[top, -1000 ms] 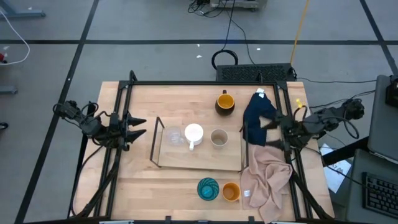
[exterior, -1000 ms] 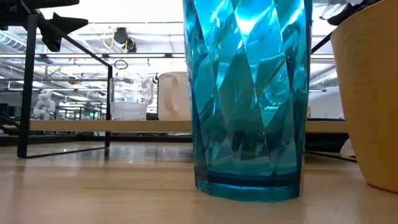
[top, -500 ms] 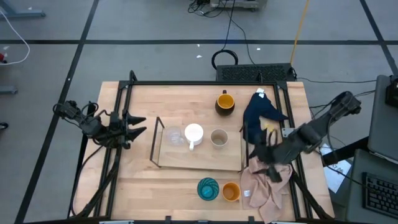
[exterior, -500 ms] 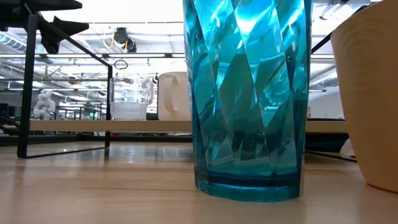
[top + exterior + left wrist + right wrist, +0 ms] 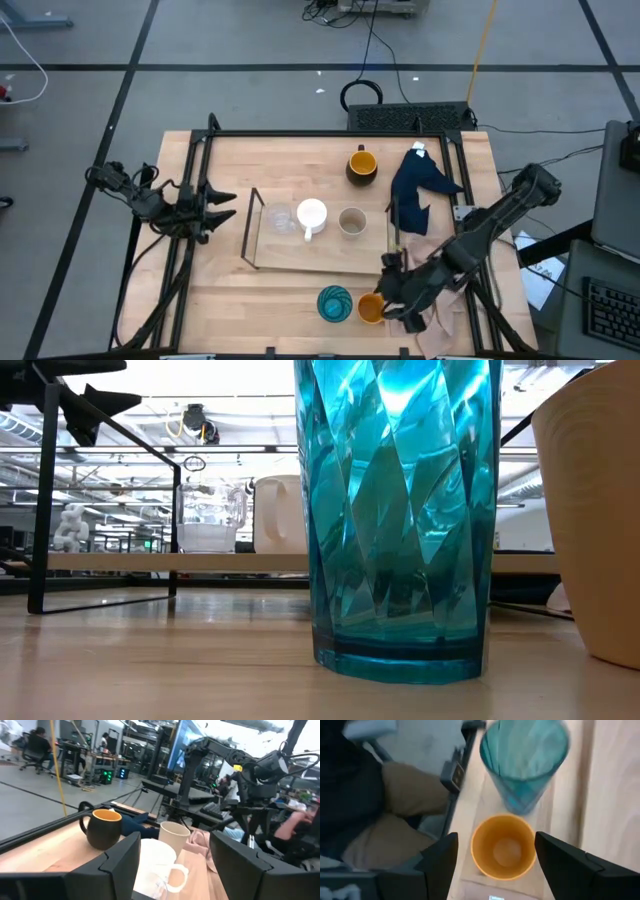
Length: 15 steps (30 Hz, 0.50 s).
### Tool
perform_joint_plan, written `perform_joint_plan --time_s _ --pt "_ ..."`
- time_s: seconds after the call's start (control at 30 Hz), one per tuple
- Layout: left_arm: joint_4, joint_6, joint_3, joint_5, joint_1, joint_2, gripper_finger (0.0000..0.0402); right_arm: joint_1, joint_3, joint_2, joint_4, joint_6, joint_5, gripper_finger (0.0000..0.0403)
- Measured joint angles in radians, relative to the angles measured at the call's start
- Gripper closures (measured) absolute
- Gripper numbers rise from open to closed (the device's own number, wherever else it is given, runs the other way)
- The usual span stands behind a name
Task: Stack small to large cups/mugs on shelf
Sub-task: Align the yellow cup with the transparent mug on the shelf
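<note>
Cups nearest the table's front edge are standing side by side: the teal cup and the orange cup, just beside each other and both upright with mouths up. The right gripper is hovering over the orange cup's outer side, fingers spread and released, holding nothing; in the right wrist view the orange cup is sitting between the two dark fingers, with the teal cup beyond it. A beige cloth is lying under the right arm at the table's right front corner. Farther back, the shelf is carrying three vessels in a row: the clear glass, the white mug and the beige cup, each upright and apart from its neighbour. The left gripper is waiting at the table's left edge beside the shelf's end, fingers spread and empty. A dark blue cloth is lying right of the shelf. Farthest back, the dark mug is standing on the tabletop behind the shelf, yellow inside showing.
</note>
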Motion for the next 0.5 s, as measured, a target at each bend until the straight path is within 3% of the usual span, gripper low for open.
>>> perform_joint_plan --time_s 0.23,0.5 --pt "-0.016 0.002 -0.001 0.036 0.0 0.0 0.0165 -0.029 0.001 0.097 -0.025 0.019 -0.003 0.0149" --pt "-0.031 0.002 -0.001 0.065 0.0 0.0 0.0165 -0.089 0.001 0.112 -0.027 -0.026 -0.001 0.0149"
